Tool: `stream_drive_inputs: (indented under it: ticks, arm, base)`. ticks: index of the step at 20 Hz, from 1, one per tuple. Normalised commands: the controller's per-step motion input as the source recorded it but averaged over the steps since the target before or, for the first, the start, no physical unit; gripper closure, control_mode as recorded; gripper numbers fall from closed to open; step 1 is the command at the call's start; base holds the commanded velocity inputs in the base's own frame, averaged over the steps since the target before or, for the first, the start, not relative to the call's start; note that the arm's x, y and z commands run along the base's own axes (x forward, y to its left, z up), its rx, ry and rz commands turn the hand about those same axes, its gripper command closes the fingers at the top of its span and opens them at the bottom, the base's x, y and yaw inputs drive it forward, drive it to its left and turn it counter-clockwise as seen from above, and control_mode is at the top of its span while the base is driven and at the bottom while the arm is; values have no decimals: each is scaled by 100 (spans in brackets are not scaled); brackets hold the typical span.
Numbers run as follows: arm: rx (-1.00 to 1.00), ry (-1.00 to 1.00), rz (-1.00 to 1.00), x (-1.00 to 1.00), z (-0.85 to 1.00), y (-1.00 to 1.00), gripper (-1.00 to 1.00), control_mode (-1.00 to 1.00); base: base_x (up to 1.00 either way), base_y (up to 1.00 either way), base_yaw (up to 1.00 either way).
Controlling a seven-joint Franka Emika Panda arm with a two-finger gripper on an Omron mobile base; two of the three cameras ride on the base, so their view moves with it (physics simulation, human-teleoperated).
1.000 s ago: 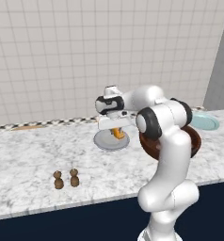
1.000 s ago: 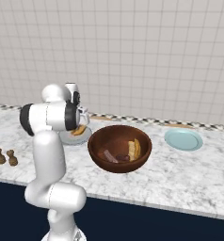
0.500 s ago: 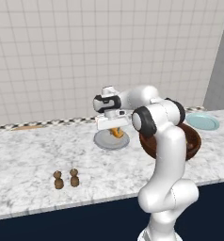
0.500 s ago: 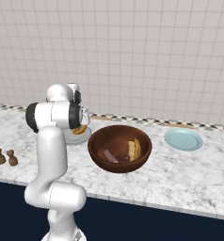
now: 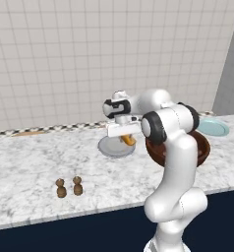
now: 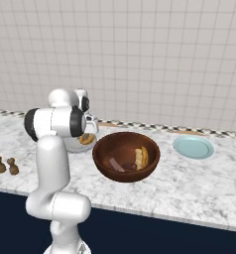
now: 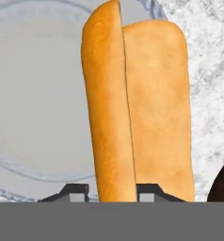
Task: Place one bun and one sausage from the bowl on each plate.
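The bun (image 7: 135,103), clamped between the gripper's (image 7: 113,192) jaws, hangs over the grey plate's (image 5: 109,148) right rim, its long axis running away from the fingertips. The bowl (image 6: 125,171) sits just beside; the blue plate (image 6: 193,147) lies well apart.

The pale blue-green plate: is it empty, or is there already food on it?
Empty. The pale blue-green plate shows a bare surface in both base views, while the gripper holds a bun over the grey plate.
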Motion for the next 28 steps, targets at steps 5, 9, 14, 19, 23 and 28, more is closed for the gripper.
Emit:
stream_drive_inputs:
  ticks: [5,9,14,19,23,28]
  arm:
    - [0,-3,0,0,0,0,-100,-100]
    - [0,-16,0,0,0,0,-100,-100]
    - [1,-19,0,0,12,9,-100,-100]
    - [6,-1,0,-19,49,-41,-100,-100]
    - [5,2,1,-72,49,-75,-100,-100]
    - [2,9,0,-32,35,-87,-100,-100]
  base:
    - [0,0,0]
    - [0,0,0]
    - [0,0,0]
    - [0,0,0]
    - [0,0,0]
    - [0,0,0]
